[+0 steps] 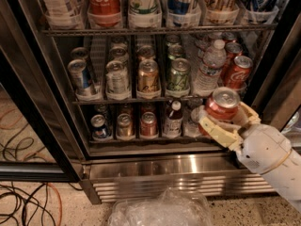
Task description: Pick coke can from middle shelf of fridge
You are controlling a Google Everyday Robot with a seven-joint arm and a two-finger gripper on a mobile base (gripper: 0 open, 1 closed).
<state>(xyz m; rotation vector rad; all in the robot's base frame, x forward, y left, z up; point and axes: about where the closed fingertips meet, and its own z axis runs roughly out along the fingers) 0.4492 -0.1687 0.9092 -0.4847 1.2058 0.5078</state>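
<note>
My gripper (225,119) is at the lower right, in front of the open fridge (155,168). Its pale fingers (217,131) are shut on a red coke can (220,105) with a silver lid. I hold the can tilted, outside the fridge, in front of the bottom shelf's right end. The middle shelf (117,99) is a wire rack with a row of cans. More red coke cans (236,72) stand at its right end, to the right of a water bottle (208,68).
The top shelf holds cans, among them a red Coca-Cola can (104,3). The bottom shelf holds small cans and bottles (148,124). A black door frame (35,102) stands at left. Cables (23,192) lie on the floor. A crumpled clear plastic bag (162,210) lies below.
</note>
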